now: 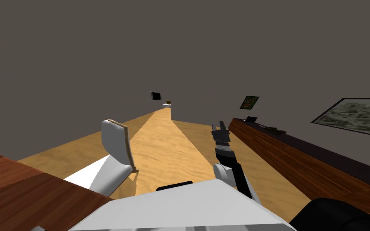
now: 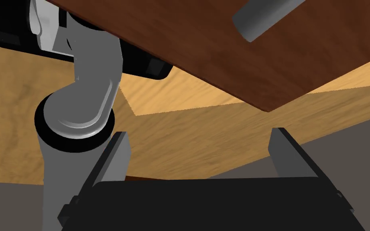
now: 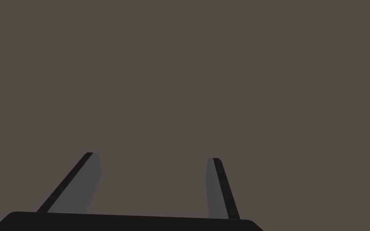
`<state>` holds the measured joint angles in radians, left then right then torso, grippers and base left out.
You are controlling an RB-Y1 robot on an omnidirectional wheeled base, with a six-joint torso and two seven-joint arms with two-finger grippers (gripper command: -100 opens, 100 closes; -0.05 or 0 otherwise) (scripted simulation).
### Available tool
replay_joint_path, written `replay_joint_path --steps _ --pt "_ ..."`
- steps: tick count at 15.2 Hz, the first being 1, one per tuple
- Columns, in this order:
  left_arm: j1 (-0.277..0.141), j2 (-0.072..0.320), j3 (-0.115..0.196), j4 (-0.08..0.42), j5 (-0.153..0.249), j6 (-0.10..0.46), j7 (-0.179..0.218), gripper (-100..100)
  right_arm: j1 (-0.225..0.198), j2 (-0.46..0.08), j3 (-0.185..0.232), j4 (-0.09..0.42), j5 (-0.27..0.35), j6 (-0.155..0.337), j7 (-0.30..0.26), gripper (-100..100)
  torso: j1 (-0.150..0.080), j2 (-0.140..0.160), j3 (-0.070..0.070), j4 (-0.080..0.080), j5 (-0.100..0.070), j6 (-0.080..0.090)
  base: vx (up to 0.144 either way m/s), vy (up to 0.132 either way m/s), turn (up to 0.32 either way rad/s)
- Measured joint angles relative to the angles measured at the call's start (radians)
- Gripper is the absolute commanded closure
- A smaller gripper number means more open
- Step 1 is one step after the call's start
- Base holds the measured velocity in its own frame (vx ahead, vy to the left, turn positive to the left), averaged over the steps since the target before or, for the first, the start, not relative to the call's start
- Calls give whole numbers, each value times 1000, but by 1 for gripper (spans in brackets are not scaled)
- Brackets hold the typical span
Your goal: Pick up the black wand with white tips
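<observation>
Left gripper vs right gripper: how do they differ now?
Left gripper faces a reddish-brown tabletop corner, wood floor beyond; right gripper has nothing close ahead. Left gripper sits by that tabletop; right gripper is raised forward beside the long sideboard. Both open, empty.

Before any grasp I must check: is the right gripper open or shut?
The right gripper is open: its two fingers stand well apart, with nothing between them.

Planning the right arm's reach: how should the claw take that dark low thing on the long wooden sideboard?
Probably by its middle, from above, closing across its short width: the dark thing lies flat and stretched along the top of the sideboard. Its ends are too small to tell. The right claw, open, hangs short of it.
</observation>
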<state>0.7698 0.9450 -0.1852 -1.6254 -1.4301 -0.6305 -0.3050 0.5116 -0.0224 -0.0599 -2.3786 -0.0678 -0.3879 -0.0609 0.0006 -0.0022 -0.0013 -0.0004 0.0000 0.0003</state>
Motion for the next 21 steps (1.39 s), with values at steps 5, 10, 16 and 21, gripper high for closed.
replay_joint_path --steps 5,10,16,21 --pt "21 38 -20 40 -98 3 -23 -100 0 0 0 0 0 0 0 0 1 -1 0 0 0 0 35 31 -225" --pt "35 80 -32 79 -186 -3 -46 -100 0 0 0 0 0 0 0 0 1 0 0 0 0 0 26 33 -184" --pt "50 118 -53 118 -295 -4 -59 -100 0 0 0 0 0 0 0 0 0 0 0 0 0 0 25 34 -207" --pt "74 157 -68 153 -385 -6 -74 -100 0 0 0 0 0 0 0 0 1 0 0 0 0 0 22 43 -180"
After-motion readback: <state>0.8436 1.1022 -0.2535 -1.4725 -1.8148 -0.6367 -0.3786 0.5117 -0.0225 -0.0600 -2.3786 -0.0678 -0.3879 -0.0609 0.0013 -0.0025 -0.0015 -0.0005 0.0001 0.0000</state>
